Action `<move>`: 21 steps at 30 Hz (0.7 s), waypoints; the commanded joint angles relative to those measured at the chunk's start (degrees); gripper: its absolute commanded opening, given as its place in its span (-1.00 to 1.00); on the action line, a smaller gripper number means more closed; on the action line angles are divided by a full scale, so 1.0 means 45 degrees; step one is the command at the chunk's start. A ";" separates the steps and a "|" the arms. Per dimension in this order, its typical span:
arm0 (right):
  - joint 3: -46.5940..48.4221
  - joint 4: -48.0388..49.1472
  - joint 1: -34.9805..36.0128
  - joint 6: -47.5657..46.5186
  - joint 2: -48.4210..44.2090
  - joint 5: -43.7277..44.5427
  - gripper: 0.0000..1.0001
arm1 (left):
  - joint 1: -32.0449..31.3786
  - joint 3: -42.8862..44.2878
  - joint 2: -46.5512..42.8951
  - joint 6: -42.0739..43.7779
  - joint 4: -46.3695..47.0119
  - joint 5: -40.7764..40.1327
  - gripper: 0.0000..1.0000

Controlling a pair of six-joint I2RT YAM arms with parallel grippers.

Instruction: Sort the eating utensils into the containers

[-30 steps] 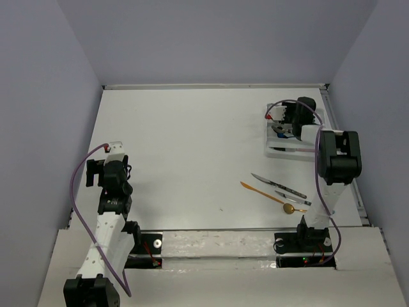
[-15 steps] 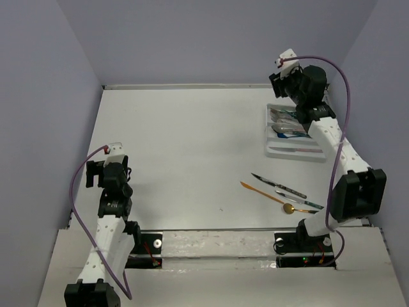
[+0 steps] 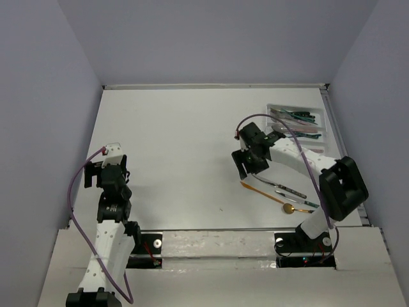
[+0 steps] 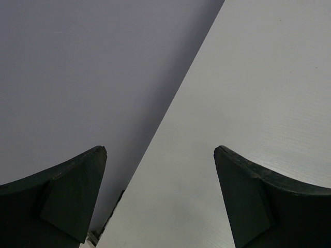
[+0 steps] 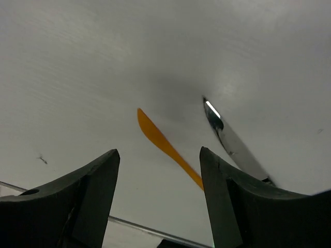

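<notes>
While my right arm (image 3: pixel 297 153) bends low over the counter (image 3: pixel 179 141), the right jaws gape empty above an orange-handled utensil (image 5: pixel 165 147) and a knife (image 5: pixel 227 139); the left jaws likewise stand apart, empty; the tray (image 3: pixel 327 128) lies beyond.

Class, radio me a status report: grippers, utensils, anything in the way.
Left gripper open, empty. Right gripper open over orange-handled utensil, knife, loose on table. Another knife, gold spoon also on table; some others in tray. Nothing blocking.

Glossy metal knife blade (image 5: pixel 230 142), matt orange handle (image 5: pixel 165 144), smooth matt white table (image 5: pixel 77 67).
</notes>
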 commanded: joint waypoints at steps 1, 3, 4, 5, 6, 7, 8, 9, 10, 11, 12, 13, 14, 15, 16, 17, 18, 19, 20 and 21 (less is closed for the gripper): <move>-0.0024 -0.2668 0.0982 0.1019 0.0824 0.1092 0.43 | -0.0041 -0.0165 -0.0296 0.0035 0.0396 -0.0097 0.98; -0.0024 -0.2728 0.0983 0.1233 0.0942 0.2027 0.47 | -0.0022 -0.0165 -0.0276 0.0035 0.0396 -0.0097 0.98; -0.0004 -0.2650 0.0983 0.1137 0.1000 0.2107 0.48 | -0.0041 -0.0165 -0.0257 0.0035 0.0396 -0.0097 0.98; 0.0015 -0.2572 0.0983 0.0924 0.1059 0.1741 0.48 | -0.0041 -0.0165 -0.0257 0.0035 0.0396 -0.0078 0.98; -0.0023 -0.2475 0.0983 0.0573 0.1079 0.1679 0.48 | -0.0041 -0.0146 -0.0237 0.0035 0.0396 -0.0077 0.98; -0.0062 -0.2319 0.0983 0.0415 0.1098 0.1775 0.48 | -0.0041 -0.0146 -0.0237 0.0035 0.0396 -0.0058 0.98; -0.0082 -0.2279 0.0983 0.0278 0.1273 0.2105 0.48 | -0.0041 -0.0165 -0.0237 0.0035 0.0416 -0.0058 0.98; -0.0063 -0.2240 0.0983 -0.0226 0.1410 0.2128 0.47 | -0.0041 -0.0146 -0.0218 0.0035 0.0416 -0.0058 0.98; -0.0082 -0.2143 0.0983 -0.0560 0.1546 0.2089 0.45 | -0.0041 -0.0146 -0.0198 0.0035 0.0416 -0.0058 0.98; -0.0082 -0.2103 0.0983 -0.1066 0.1876 0.1992 0.42 | -0.0041 -0.0146 -0.0198 0.0035 0.0416 -0.0058 0.98; -0.0082 -0.2064 0.1118 -0.1283 0.2015 0.1991 0.42 | -0.0041 -0.0146 -0.0179 0.0035 0.0416 -0.0039 0.98; -0.0160 -0.1928 0.1119 -0.1537 0.2152 0.1991 0.41 | -0.0041 -0.0146 -0.0159 0.0035 0.0416 -0.0058 0.98; -0.0180 -0.1888 0.1119 -0.1713 0.2424 0.2049 0.38 | -0.0041 -0.0146 -0.0140 0.0035 0.0435 -0.0058 0.98; -0.0219 -0.1830 0.1119 -0.1909 0.2427 0.2108 0.38 | -0.0041 -0.0146 -0.0139 0.0035 0.0435 -0.0058 0.98; -0.0277 -0.1771 0.1235 -0.2375 0.2678 0.2186 0.35 | -0.0041 -0.0146 -0.0120 0.0035 0.0435 -0.0077 0.98; -0.0297 -0.1732 0.1237 -0.2476 0.2816 0.2264 0.34 | -0.0022 -0.0146 -0.0120 0.0035 0.0435 -0.0077 0.98; -0.0355 -0.1712 0.1237 -0.2786 0.3011 0.2245 0.32 | -0.0041 -0.0146 -0.0101 0.0035 0.0455 -0.0097 0.98; -0.0414 -0.1635 0.1353 -0.2847 0.3129 0.2245 0.32 | -0.0041 -0.0146 -0.0100 0.0035 0.0455 -0.0116 0.98; -0.0395 -0.1653 0.1354 -0.2925 0.3226 0.2380 0.30 | -0.0041 -0.0146 -0.0081 0.0016 0.0455 -0.0117 0.98; -0.0414 -0.1615 0.1354 -0.3023 0.3479 0.2459 0.28 | -0.0041 -0.0165 -0.0061 0.0015 0.0455 -0.0136 0.98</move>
